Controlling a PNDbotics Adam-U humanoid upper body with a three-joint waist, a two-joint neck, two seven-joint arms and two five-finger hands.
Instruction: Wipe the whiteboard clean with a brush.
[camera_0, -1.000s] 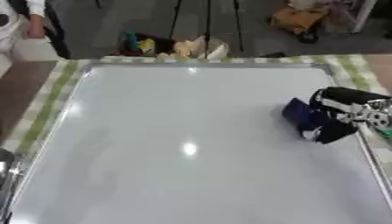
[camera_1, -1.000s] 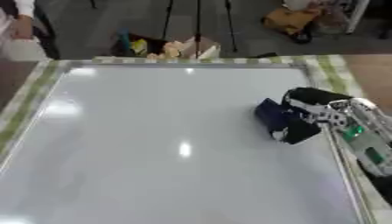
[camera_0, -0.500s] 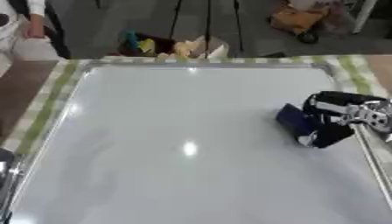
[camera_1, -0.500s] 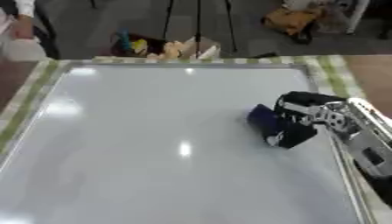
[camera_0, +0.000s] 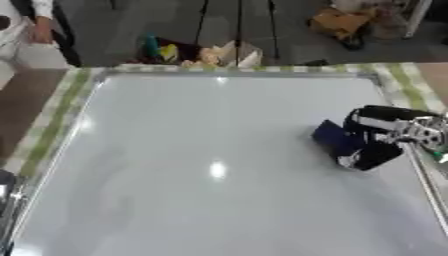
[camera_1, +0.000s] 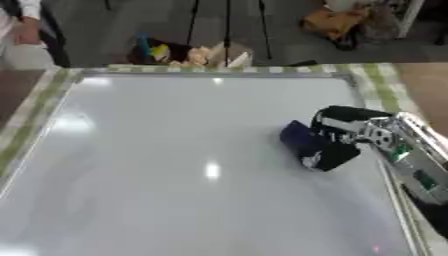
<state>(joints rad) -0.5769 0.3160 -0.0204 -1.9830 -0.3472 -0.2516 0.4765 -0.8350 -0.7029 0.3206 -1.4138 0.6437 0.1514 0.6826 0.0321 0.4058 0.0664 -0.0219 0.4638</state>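
A large whiteboard (camera_0: 192, 165) with a metal frame lies flat and fills most of both views; its surface looks blank, with light glare. My right hand (camera_0: 378, 135) comes in from the right edge and is curled round a dark blue brush (camera_0: 332, 138), which rests on the board near its right side. The same brush (camera_1: 299, 138) shows left of my fingers in the right eye view. A dark part at the lower left edge (camera_0: 5, 185) may be my left arm; no left hand shows.
A green-and-white checked cloth (camera_0: 52, 117) lies under the board and shows along its left, far and right edges. Beyond the far edge are tripod legs (camera_0: 238, 25), coloured clutter (camera_0: 192, 52) on the floor and a person sitting at the upper left (camera_0: 31, 25).
My right hand has slid the brush a little to the left across the board. The whiteboard itself has not moved.
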